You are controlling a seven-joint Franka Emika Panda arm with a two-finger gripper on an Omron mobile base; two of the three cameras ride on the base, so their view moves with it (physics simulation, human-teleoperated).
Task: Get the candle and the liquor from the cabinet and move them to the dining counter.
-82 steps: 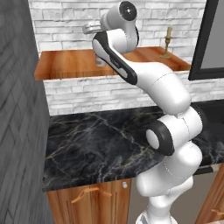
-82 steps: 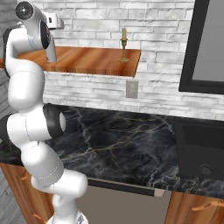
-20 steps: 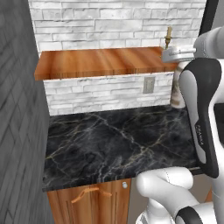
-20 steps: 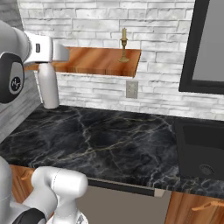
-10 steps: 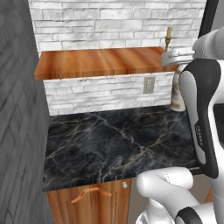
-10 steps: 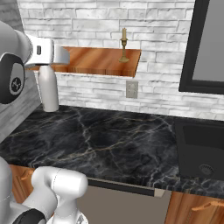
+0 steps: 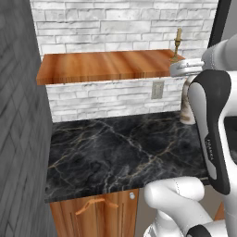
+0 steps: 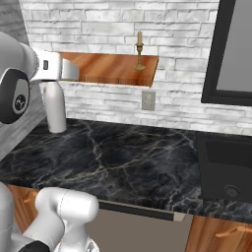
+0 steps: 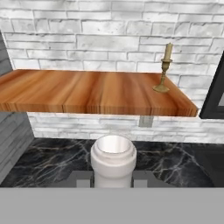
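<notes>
My gripper (image 9: 113, 178) is shut on the neck of the liquor (image 9: 113, 158), a pale grey-white bottle seen from above in the hand view. The bottle (image 8: 54, 109) hangs upright low over the black marble counter (image 8: 128, 157), left of the wall outlet; I cannot tell whether it touches the counter. In the left base view the liquor (image 7: 187, 104) is partly hidden behind my arm. The candle (image 8: 140, 49), a pale taper in a brass stick, stands at the right end of the cabinet (image 8: 106, 69), a reddish-brown shelf. It also shows as candle (image 7: 177, 42) and candle (image 9: 165, 66).
A wall outlet (image 8: 148, 100) sits under the shelf. A black inset panel (image 8: 226, 167) lies in the counter at the right, below a dark framed panel (image 8: 236, 49). A grey wall (image 7: 18, 120) closes the left side. Wooden cupboards (image 7: 92, 210) are below.
Four seconds ago my arm reached over the shelf; it has since drawn back and down with the bottle. Over the last second the bottle has sunk slightly toward the counter.
</notes>
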